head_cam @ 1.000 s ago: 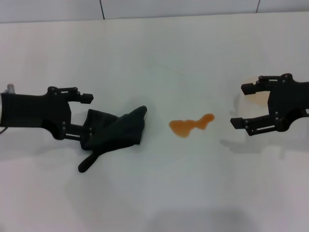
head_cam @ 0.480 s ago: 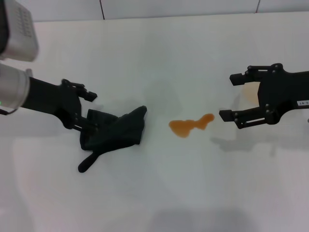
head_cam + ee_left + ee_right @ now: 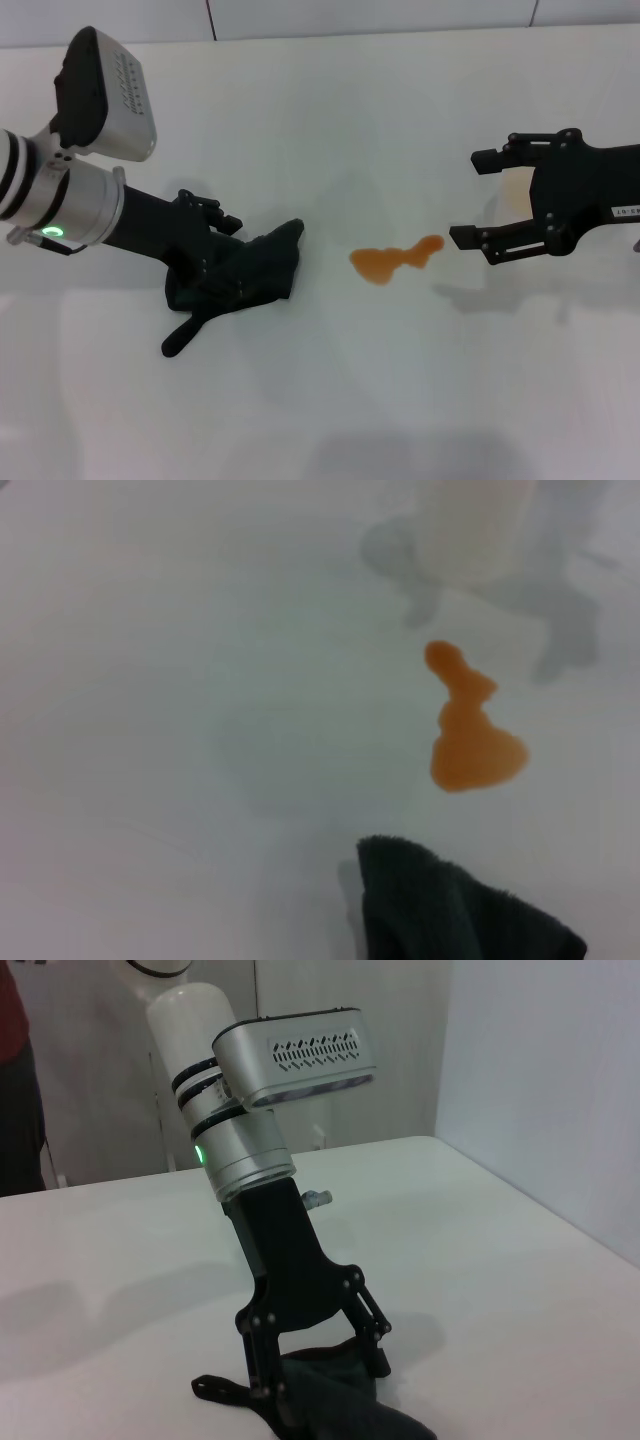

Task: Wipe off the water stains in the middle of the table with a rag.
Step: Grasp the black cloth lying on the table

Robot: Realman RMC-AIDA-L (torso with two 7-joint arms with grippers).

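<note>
Pale wall panels (image 3: 380, 15) with dark vertical seams line the far edge in the head view; the right wrist view shows white walls (image 3: 540, 1080) meeting at a corner, evenly lit

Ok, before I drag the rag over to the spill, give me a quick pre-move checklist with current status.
1. Left gripper is down on the rag: ok.
2. Firm grasp of the rag: not yet; the left gripper is still open.
3. Water stains still unwiped, apart from the rag: ok.
4. Table between rag and stains is bare: ok.
5. Right gripper hovers open close beside the stains' narrow end: not ok, it may crowd the wipe.
</note>
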